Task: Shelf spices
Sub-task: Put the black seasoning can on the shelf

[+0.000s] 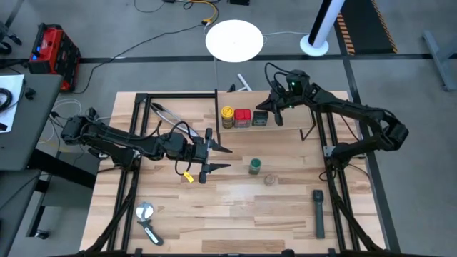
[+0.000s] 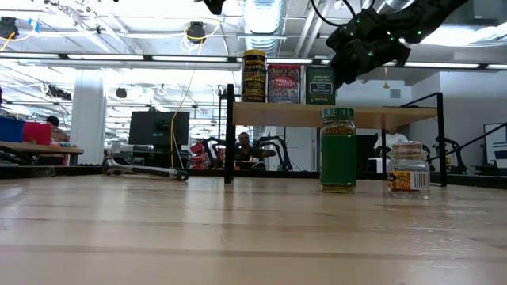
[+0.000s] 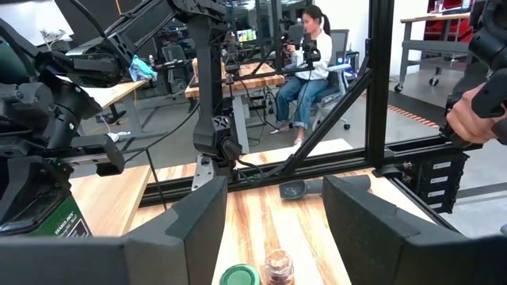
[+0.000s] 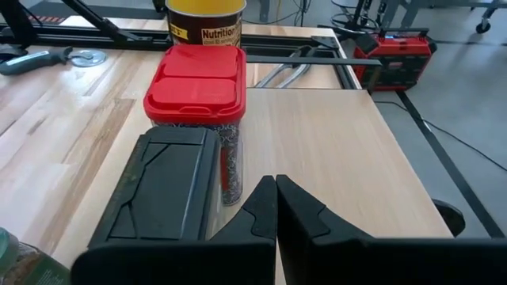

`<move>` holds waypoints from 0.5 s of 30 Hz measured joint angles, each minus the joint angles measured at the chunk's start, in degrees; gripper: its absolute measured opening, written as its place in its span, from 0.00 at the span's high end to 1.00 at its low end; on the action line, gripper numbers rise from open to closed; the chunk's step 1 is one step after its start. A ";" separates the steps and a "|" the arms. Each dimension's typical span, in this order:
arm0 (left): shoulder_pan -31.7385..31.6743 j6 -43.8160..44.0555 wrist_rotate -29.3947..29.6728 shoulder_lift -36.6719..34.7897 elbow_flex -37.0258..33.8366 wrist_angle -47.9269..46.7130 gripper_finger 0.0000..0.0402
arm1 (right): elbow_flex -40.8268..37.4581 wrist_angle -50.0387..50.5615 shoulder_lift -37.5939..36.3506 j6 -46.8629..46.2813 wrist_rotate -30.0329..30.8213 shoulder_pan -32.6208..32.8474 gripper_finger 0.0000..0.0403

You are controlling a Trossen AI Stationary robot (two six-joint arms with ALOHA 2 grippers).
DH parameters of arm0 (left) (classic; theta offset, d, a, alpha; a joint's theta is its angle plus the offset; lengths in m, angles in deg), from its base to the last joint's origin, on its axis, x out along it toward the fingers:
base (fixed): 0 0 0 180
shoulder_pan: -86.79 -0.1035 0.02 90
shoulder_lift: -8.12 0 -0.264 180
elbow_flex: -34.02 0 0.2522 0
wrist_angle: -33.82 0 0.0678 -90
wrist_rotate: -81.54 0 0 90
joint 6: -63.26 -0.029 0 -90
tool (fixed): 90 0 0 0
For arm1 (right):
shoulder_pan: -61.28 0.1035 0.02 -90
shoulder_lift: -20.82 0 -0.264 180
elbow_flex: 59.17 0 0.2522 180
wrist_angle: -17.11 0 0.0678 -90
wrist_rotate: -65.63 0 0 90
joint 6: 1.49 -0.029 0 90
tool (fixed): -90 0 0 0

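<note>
Three spices already stand in a row on the shelf: the yellow jar, the red tin just beside it, and the dark grey tin next along. The right claw hovers above the shelf right beside the grey tin, and its wrist view shows the two fingers pressed together with nothing between them, so it seems to be clear of that tin. The green-lidded jar and the small clear-tan jar stand upright on the counter, near each other and in front of the shelf. The left claw sits high over the counter with its fingers spread wide and empty, facing those two jars; its wrist view has the green lid and the tan jar just ahead between the fingers. The step in hand looks like fetching the green-lidded jar. To do it well, the left claw should straddle that jar alone, keeping its far finger off the tan jar, grip the body below the lid, and lift straight up before heading for the open stretch of shelf beside the grey tin, once the right arm has moved aside.
</note>
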 joint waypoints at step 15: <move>0.00 0.00 0.00 0.00 0.00 0.00 0.50 | 0.00 -0.02 0.00 0.89 -0.96 0.42 0.99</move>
